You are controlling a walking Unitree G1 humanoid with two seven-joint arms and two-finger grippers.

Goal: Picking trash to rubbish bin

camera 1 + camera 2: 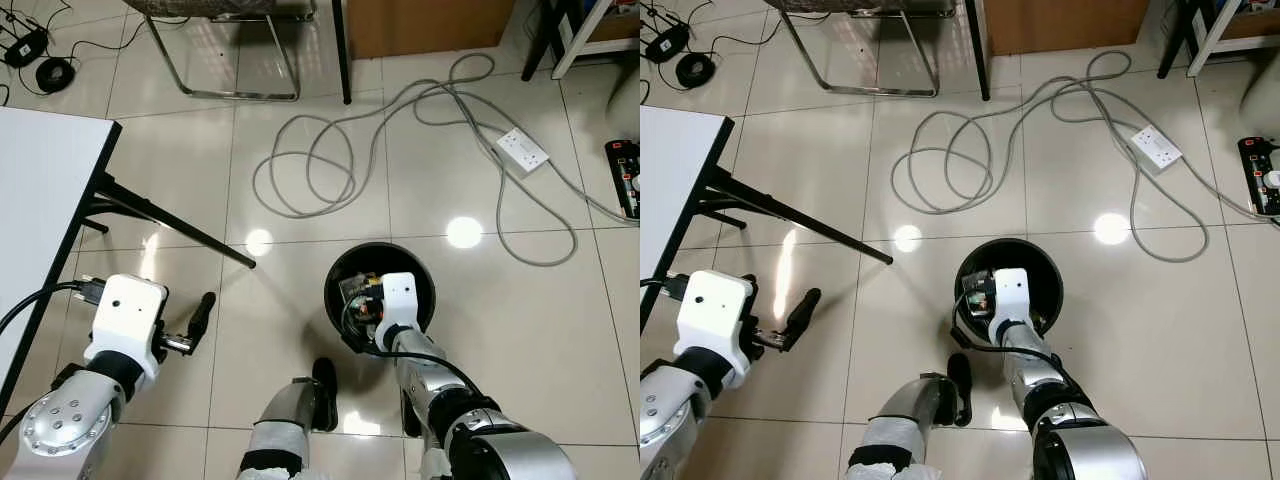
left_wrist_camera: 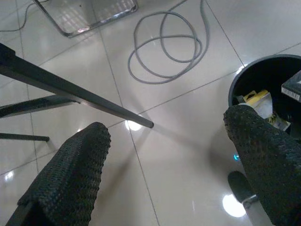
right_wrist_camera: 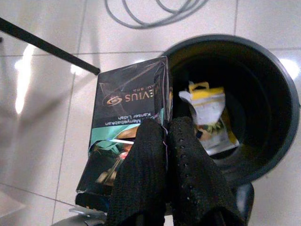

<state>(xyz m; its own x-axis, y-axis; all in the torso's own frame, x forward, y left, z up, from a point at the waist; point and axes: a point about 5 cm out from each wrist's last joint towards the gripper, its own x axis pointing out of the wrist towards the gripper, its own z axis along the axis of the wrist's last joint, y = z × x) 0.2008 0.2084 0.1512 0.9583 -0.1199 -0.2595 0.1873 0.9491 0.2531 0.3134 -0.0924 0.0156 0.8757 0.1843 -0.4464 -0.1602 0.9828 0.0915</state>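
A round black rubbish bin (image 1: 425, 275) stands on the tiled floor right in front of me. My right gripper (image 3: 165, 141) is shut on a dark cigarette pack (image 3: 127, 113) with a teal band, held over the bin's near left rim (image 3: 174, 52). A yellow-and-white wrapper (image 3: 207, 115) lies inside the bin, also seen from the left wrist as the wrapper (image 2: 258, 101). My left gripper (image 2: 174, 160) is open and holds nothing, high over the floor to the left of the bin (image 2: 263, 75); one black finger (image 1: 201, 318) shows beside its white wrist.
A white table (image 1: 40, 200) with black angled legs (image 1: 170, 225) stands at the left. A grey cable (image 1: 330, 160) coils on the tiles beyond the bin, running to a white power strip (image 1: 522, 149). A metal chair frame (image 1: 235, 60) stands farther back.
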